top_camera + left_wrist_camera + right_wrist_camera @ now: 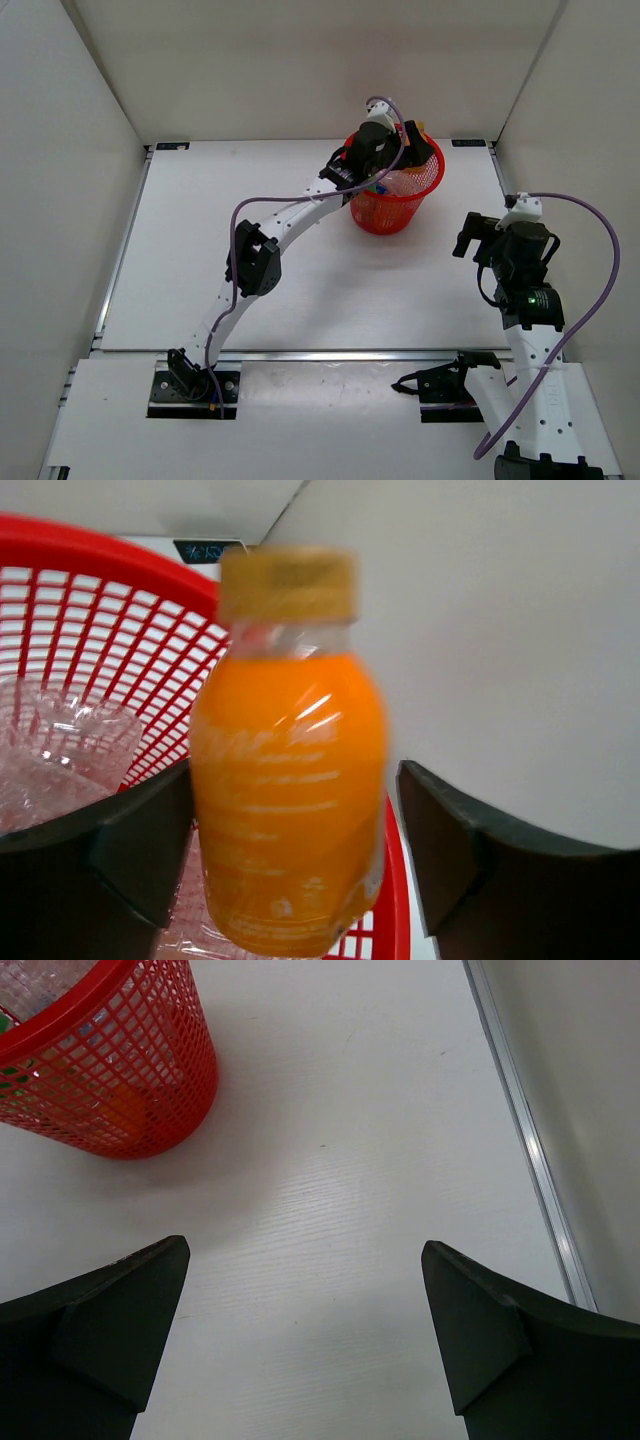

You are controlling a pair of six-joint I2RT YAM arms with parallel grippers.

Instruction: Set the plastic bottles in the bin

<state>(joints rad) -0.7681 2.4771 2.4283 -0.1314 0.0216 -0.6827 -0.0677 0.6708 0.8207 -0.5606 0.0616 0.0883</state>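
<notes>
An orange-filled plastic bottle with a yellow cap hangs upright between the fingers of my left gripper, over the red mesh bin. The jaws stand apart: a gap shows on the bottle's right side, and the bottle looks blurred. A clear plastic bottle lies inside the bin. From above, my left gripper is over the bin at the table's back. My right gripper is open and empty above bare table, the bin to its upper left.
The enclosure's white back wall rises just behind the bin. A metal rail runs along the table's right edge beside my right gripper. The left arm's elbow arches over the table's middle.
</notes>
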